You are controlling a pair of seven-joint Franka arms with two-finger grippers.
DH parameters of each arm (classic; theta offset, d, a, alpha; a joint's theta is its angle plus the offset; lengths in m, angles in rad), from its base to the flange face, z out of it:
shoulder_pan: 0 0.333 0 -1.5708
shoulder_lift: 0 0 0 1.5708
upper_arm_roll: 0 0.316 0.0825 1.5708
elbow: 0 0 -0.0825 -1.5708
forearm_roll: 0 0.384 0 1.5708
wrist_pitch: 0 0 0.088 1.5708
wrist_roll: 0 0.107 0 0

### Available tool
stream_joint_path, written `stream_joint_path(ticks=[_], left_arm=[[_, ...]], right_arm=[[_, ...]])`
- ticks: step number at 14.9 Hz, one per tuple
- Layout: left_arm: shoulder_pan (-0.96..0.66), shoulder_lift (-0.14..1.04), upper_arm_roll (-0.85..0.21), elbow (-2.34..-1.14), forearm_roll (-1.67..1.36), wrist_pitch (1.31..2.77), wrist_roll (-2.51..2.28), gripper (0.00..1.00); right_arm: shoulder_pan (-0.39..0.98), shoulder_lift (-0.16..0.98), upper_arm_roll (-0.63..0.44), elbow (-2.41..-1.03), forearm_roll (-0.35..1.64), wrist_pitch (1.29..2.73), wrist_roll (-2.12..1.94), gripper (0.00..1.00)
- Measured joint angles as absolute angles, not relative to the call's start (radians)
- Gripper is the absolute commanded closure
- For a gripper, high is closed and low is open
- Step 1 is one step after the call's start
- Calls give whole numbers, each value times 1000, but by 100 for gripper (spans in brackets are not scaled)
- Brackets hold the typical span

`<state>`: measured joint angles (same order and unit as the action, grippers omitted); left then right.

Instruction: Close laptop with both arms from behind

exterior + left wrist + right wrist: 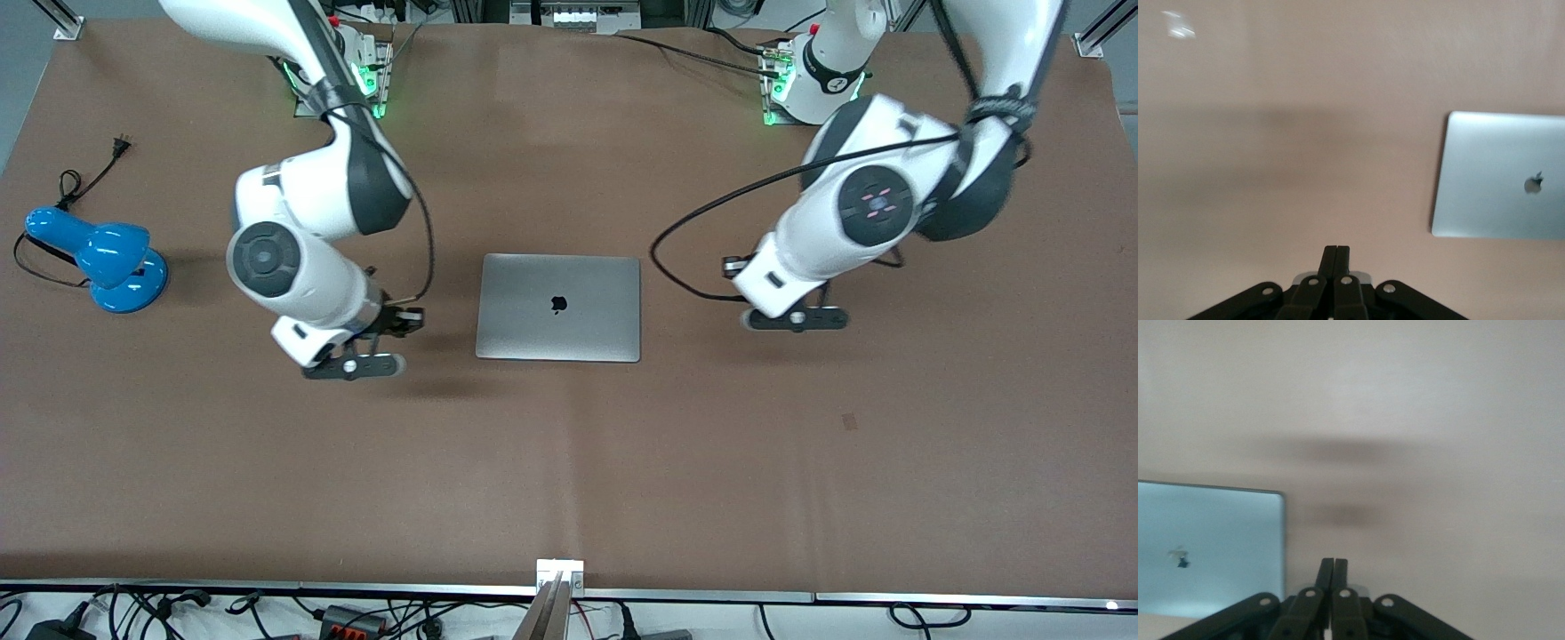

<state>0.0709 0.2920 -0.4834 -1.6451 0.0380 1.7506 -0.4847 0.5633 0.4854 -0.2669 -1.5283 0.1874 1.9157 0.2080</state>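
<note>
The space-grey laptop (558, 308) lies shut and flat in the middle of the brown table, its black apple logo facing up. My left gripper (794, 318) hangs over bare table beside the laptop, toward the left arm's end. Its fingers (1337, 248) are shut on nothing, and the laptop (1501, 175) shows off to one side. My right gripper (356, 364) hangs over bare table beside the laptop, toward the right arm's end. Its fingers (1332, 561) are shut and empty, with the laptop (1211, 547) close beside them.
A blue desk lamp (107, 258) with a black cord and plug lies at the right arm's end of the table. A metal bracket (560, 573) sits at the table edge nearest the front camera. Black cables trail from both arms.
</note>
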Motion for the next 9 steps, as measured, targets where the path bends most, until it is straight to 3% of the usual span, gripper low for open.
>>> stream_joint_path(ticks=[4, 8, 9], left_arm=[[116, 140, -482, -1638, 38, 1672, -482, 100], [179, 60, -477, -1578, 38, 1570, -373, 94], [192, 59, -475, -1572, 38, 1562, -361, 88]], right_arm=[[563, 432, -358, -1511, 187, 1813, 190, 0], [564, 395, -446, -1395, 187, 1659, 187, 0], [564, 391, -469, -1357, 187, 1624, 186, 0]])
